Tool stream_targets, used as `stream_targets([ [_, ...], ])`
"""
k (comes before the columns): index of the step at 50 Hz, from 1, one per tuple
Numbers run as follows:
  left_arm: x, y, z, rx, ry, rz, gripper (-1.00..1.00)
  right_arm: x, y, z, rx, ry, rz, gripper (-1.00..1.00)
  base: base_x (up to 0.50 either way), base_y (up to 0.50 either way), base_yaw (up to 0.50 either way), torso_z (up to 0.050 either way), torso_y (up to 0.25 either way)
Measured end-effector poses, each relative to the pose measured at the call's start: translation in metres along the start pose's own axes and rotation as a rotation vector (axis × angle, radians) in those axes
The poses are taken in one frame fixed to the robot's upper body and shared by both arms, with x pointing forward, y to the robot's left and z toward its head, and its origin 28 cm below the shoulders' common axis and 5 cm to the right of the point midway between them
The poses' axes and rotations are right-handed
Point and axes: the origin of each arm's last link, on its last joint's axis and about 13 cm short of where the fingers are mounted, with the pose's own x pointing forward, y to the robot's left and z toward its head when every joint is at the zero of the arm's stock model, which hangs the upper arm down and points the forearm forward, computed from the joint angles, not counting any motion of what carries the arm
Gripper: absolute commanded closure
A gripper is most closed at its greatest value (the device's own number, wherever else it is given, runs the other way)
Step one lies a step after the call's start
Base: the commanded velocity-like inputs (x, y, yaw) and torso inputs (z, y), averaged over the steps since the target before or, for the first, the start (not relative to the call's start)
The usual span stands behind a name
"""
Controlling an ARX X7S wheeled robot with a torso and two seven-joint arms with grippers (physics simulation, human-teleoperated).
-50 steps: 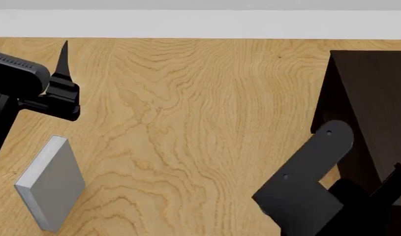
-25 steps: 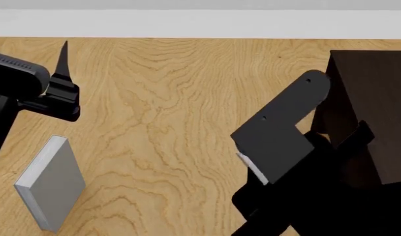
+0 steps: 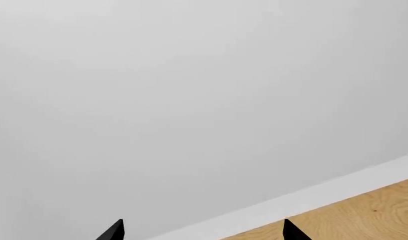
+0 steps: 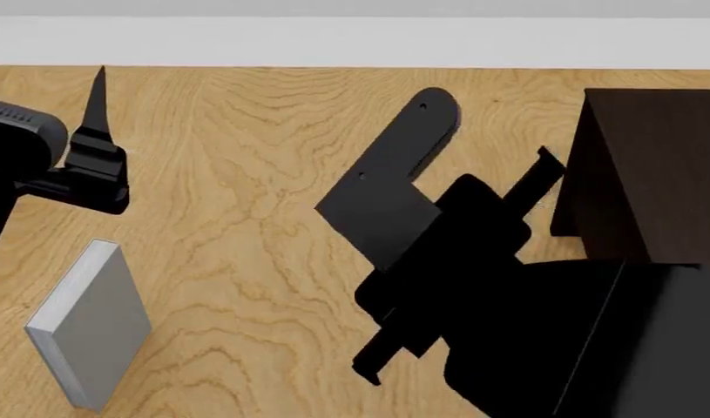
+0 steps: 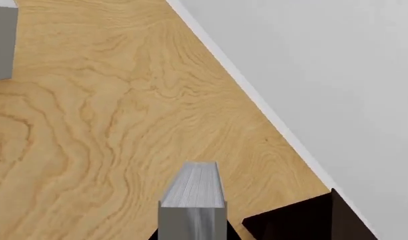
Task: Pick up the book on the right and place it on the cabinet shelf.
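Note:
My right gripper (image 5: 190, 236) is shut on the pale grey-white book (image 5: 191, 192), which stands edge-on between the jaws above the wooden floor. In the head view the right gripper (image 4: 399, 170) is a black plate-like finger at centre, left of the dark cabinet (image 4: 651, 165), and it hides the book. The cabinet's corner also shows in the right wrist view (image 5: 304, 222); its shelf is not visible. My left gripper (image 4: 97, 131) is raised at the far left. In the left wrist view the left gripper (image 3: 202, 235) is open and empty, facing the wall.
A mid-grey book (image 4: 87, 335) stands on the floor at the lower left, below the left gripper; its corner shows in the right wrist view (image 5: 0, 42). A white baseboard (image 4: 355, 42) runs along the far wall.
My right arm has risen and swung left and away from the lower right corner to the centre, carrying the book. The left gripper has shifted slightly left.

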Motion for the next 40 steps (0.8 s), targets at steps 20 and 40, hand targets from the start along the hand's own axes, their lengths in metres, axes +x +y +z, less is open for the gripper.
stream_targets([
  [20, -0.006, 0.003, -0.002, -0.016, -0.011, 0.018, -1.00, 0.055, 0.024, -0.002, -0.206, 0.022, -0.072, 1.00, 0.00, 0.00, 0.00, 0.000, 0.001],
  [40, -0.019, 0.009, -0.002, -0.032, -0.013, 0.043, -1.00, 0.095, 0.047, -0.016, -0.425, 0.036, -0.222, 1.00, 0.00, 0.00, 0.00, 0.000, 0.002],
])
